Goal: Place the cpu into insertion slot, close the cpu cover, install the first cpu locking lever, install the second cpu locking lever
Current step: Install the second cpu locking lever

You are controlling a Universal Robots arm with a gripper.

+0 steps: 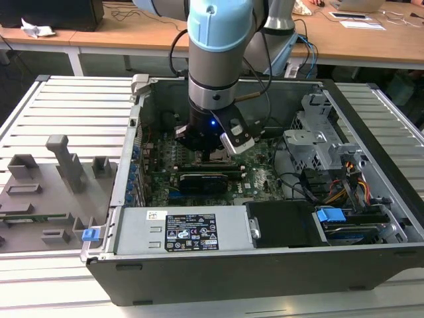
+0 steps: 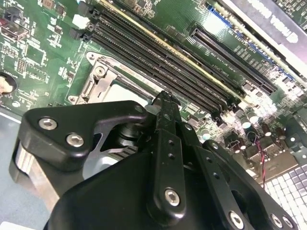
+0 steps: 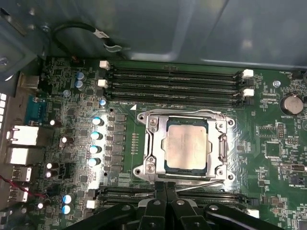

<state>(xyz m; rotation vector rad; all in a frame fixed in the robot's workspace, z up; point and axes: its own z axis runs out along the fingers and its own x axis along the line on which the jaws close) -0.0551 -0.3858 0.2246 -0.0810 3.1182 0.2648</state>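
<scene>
A: Start with the exterior view. Where is the arm?

B: The gripper (image 1: 213, 154) is down inside the open computer case (image 1: 371, 265), low over the motherboard (image 1: 262, 179), just beyond the black expansion card (image 1: 205, 180). From here I cannot tell how the jaws stand.

A: And the second wrist view?

B: The fingers (image 2: 165, 120) come together to a single narrow tip, so the jaws look drawn together with nothing between them. Just ahead of that tip lies a corner of the insertion slot (image 2: 103, 81), its silver rim visible, and beyond it run the long black memory slots (image 2: 158, 57).

A: The first wrist view settles it?

B: Mostly. The cpu (image 3: 186, 143) already sits flat in the insertion slot (image 3: 184, 146), silvery face up. The cpu cover (image 3: 152, 143) appears to lie down around it as a square frame. The gripper (image 3: 165, 188) has its fingertips closed, right at the near edge of the socket, where a thin locking lever (image 3: 201, 183) runs crosswise along that edge, its long axis across the jaws. So the cpu lies straight ahead of the jaws, and the lever is nearest to them.
</scene>
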